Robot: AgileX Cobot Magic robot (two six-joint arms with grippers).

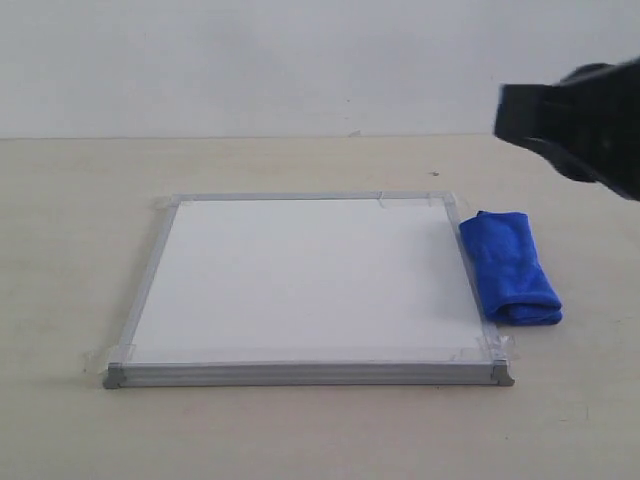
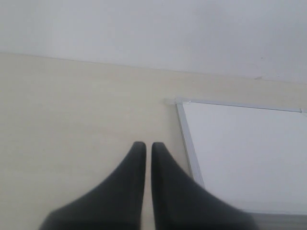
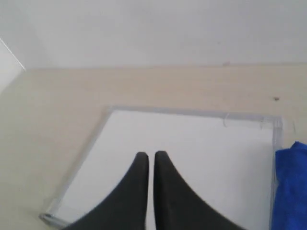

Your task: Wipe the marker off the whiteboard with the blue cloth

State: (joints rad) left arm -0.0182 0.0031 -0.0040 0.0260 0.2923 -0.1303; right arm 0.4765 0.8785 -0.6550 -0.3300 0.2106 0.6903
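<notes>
Whiteboard [image 1: 300,285] lies flat on your pale table [image 1: 60,250], with a silver frame [image 1: 140,290] all round and grey caps on the near corners. Its face reads plain white in every view.

Start at the left. Your left claw [image 2: 145,143] hangs over bare tabletop. Its two black fingers [image 2: 132,187] are drawn together with only a thin slit between them, and they hold nothing. One corner of the board sits ahead of those tips and off to one side. From that corner the frame edge runs back to pass just beside one finger.

Across the board's width you come to the blue cloth [image 1: 510,268]. It is folded into a thick oblong and lies on the table along the board's right-hand edge. It sits close against the frame, but you cannot tell whether cloth and metal actually touch.

Your right claw [image 3: 147,154] has its tips showing against the board's white face, with the far frame edge ahead of them. The cloth lies off to one side of this claw, past the frame, and only its edge shows in the wrist view. These fingers [image 3: 170,196] are also pressed nearly together, with a narrow slit between them and nothing gripped. In the exterior view the right arm [image 1: 585,115] is a blurred black bulk raised above the table, with the cloth lying below it, farther from the camera.
</notes>
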